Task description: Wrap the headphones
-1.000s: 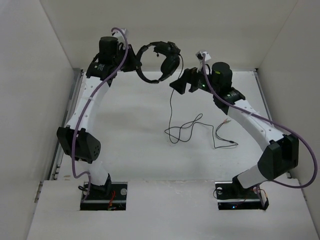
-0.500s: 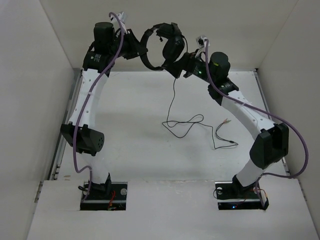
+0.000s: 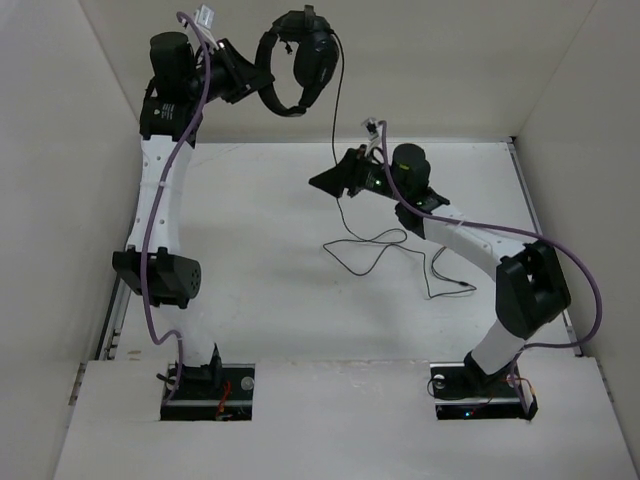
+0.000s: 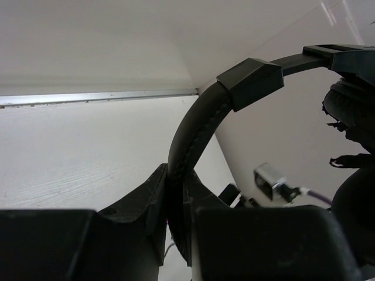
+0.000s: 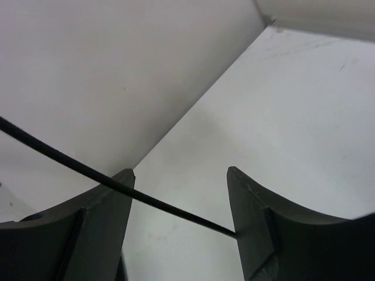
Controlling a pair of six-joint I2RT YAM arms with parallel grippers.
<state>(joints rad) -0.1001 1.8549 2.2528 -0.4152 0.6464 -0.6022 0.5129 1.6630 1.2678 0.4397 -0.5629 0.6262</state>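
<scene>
White walls (image 3: 450, 60) enclosed a pale table (image 3: 250, 300). At the back, the left jaws were clamped on the padded headband (image 4: 193, 134) of the black headphones (image 3: 312, 60), holding them high above the table's far edge, close to the rear wall. Their thin cable (image 3: 333, 110) hung down, crossed the gap between the parted right jaws, unpinched, and ended in loose loops on the table

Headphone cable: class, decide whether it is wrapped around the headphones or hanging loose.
Loose. The cable hangs from the headphones held by the left gripper, passes through the open right gripper and loops on the table.
</scene>
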